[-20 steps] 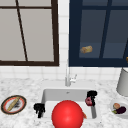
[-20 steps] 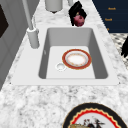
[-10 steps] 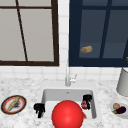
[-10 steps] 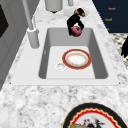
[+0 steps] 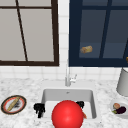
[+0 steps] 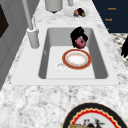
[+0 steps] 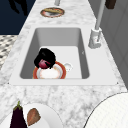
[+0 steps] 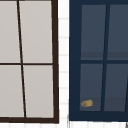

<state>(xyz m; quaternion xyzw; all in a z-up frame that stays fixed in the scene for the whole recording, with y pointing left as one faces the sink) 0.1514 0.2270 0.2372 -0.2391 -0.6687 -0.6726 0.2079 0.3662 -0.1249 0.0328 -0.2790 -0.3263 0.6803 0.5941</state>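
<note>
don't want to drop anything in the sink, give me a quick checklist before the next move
1. Right hand curled round the dark red round thing: ok.
2. Thing above the orange-rimmed plate: ok, by the plate's rim at the sink's right end.
3. Thing touching the plate: cannot tell.
4. Plate flat on the sink floor beside the drain: ok.
5. Faucet apart from the holding hand: ok.
6. Left hand out of the way, at the sink's front left corner: ok.

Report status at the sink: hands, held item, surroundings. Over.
Right hand curled round a dark red round item above the orange-rimmed plate in the sink. Left hand idle at the sink's left edge.
</note>
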